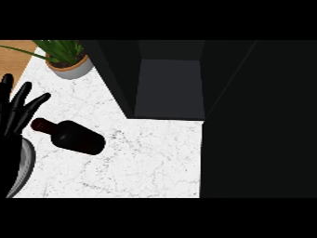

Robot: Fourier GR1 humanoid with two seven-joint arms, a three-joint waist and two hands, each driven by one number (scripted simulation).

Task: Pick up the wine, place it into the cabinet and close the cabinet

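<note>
A dark wine bottle (73, 135) lies on its side on the white marble counter (147, 158), its neck pointing up-left. My left hand (6, 116) stands at the view's left edge, open with fingers straight and pointing up, just left of the bottle's neck and apart from it. The dark cabinet (168, 79) stands open at the top middle, showing a grey inside; its open door (270, 121) fills the right side of the view. My right hand does not show.
A potted green plant (68, 58) in a pale pot sits at the counter's far left corner. A wooden surface (6, 60) lies beyond the counter at the upper left.
</note>
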